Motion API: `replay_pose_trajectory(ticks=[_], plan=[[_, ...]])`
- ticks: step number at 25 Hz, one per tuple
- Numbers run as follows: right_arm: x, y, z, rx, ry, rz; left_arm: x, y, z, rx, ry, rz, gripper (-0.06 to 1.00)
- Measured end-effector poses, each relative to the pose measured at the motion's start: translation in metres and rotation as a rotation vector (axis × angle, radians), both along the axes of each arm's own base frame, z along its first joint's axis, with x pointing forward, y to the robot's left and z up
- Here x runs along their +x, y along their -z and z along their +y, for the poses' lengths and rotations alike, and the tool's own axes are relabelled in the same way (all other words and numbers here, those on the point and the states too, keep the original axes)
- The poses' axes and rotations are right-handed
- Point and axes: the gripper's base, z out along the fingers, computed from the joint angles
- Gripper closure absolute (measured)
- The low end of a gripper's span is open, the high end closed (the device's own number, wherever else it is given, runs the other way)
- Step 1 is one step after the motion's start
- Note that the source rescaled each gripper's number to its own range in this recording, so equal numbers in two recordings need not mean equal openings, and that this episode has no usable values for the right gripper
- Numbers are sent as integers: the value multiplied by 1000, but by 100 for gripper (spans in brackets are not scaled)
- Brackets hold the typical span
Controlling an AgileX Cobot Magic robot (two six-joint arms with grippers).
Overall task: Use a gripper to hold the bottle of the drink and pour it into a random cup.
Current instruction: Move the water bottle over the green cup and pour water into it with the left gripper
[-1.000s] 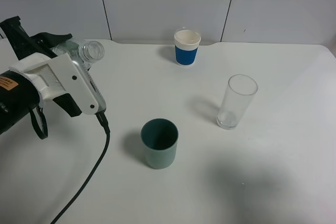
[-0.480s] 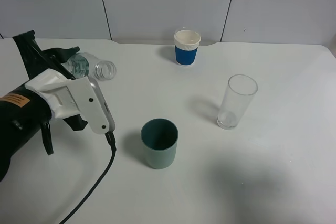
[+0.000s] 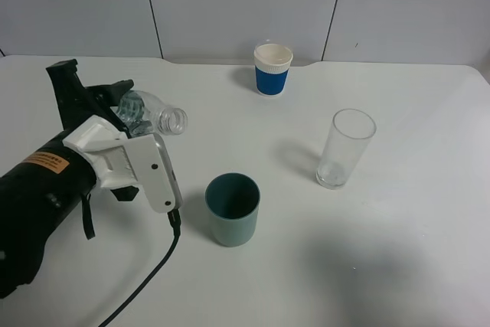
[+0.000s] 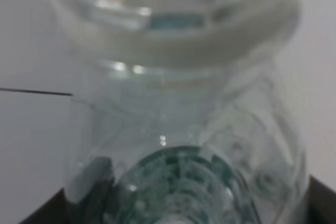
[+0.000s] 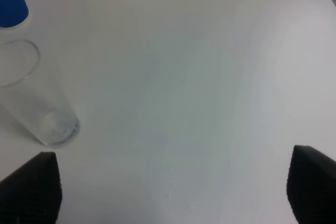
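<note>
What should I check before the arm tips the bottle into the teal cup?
1. Left claw shut on bottle: ok.
2. Bottle cap off: ok.
3. Bottle mouth above teal cup: not ok, it is short of the cup, left of it in the high view.
4. Teal cup upright: ok.
5. Paper cup and glass standing apart from teal cup: ok.
6. Drink inside bottle: cannot tell.

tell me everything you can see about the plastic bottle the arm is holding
The small clear plastic bottle has a ringed neck, an open uncapped mouth and green showing through its body. It is tipped nearly flat above the white table, mouth toward the middle, clamped in the black two-finger left gripper. Whether it holds liquid cannot be told.
</note>
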Motion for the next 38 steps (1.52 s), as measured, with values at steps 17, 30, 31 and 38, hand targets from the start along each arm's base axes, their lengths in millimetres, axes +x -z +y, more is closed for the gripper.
replay_pose_trajectory(ticks=[17, 30, 31, 38], plan=[[0, 0, 0, 0, 0, 0, 3, 2, -13, -46, -13, -1, 94], [0, 0, 0, 0, 0, 0, -3, 4, -17, -51, 2, 24, 94], [0, 0, 0, 0, 0, 0, -3, 4, -17, -40, 3, 22, 94], [0, 0, 0, 0, 0, 0, -3, 3, -18, 16, 22, 4, 94]])
